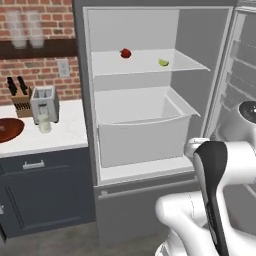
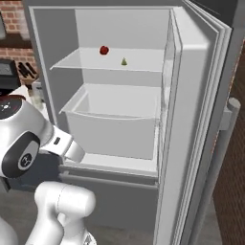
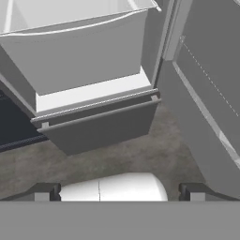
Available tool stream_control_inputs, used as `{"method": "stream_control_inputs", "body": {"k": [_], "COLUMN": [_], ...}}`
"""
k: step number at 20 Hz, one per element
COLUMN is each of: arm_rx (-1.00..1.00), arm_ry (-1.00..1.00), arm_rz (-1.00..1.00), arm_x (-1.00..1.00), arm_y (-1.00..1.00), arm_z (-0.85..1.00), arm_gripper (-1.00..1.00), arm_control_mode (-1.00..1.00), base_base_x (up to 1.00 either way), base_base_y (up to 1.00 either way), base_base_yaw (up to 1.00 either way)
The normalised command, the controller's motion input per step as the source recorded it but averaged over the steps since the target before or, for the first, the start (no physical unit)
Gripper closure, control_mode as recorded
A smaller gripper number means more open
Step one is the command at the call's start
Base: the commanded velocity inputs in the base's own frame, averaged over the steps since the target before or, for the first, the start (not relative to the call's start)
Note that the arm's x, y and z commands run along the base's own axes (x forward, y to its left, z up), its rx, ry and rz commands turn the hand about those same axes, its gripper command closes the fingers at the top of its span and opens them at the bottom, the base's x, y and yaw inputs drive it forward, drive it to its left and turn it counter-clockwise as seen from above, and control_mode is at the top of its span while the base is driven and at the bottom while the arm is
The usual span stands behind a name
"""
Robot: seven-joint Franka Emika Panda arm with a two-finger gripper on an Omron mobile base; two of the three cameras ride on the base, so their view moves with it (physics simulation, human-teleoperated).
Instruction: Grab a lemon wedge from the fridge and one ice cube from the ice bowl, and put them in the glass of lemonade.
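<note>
The fridge (image 1: 150,100) stands with its door (image 2: 201,119) swung wide to the right. On its upper white shelf lies the tiny yellow-green lemon wedge (image 1: 163,62) (image 2: 124,61), right of a small round red fruit (image 1: 125,53). On the counter to the left, the glass of lemonade (image 1: 44,121) stands in front of the toaster (image 1: 45,102). The reddish-brown ice bowl (image 1: 7,130) is cut off by the left edge; I cannot make out an ice cube in it. My gripper (image 3: 119,193) is open and holds nothing. It is low down, facing the fridge's white drawer (image 3: 75,51) and the floor.
The drawer (image 1: 142,132) juts out below the shelf. The long grey bar handle (image 2: 222,143) is on the door's outer side. A knife block (image 1: 20,97) stands left of the toaster, and frosted glasses (image 1: 25,27) sit on a high wall shelf. My arm's elbow (image 1: 215,170) rises before the fridge.
</note>
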Motion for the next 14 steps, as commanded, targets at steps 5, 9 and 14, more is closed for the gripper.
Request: {"method": "stream_control_inputs", "body": {"k": [5,9,14], "arm_rx": [0.0,0.0,0.0], "arm_ry": [0.0,0.0,0.0], "arm_rz": [0.0,0.0,0.0], "arm_x": [0.0,0.0,0.0], "arm_y": [0.0,0.0,0.0], "arm_z": [0.0,0.0,0.0], "arm_gripper": [-1.0,-1.0,-1.0], "arm_control_mode": [1.0,1.0,1.0], "base_base_x": [0.41,0.44,0.38], "base_base_y": [-0.25,-0.22,-0.29], "base_base_yaw": [0.09,0.1,0.1]}}
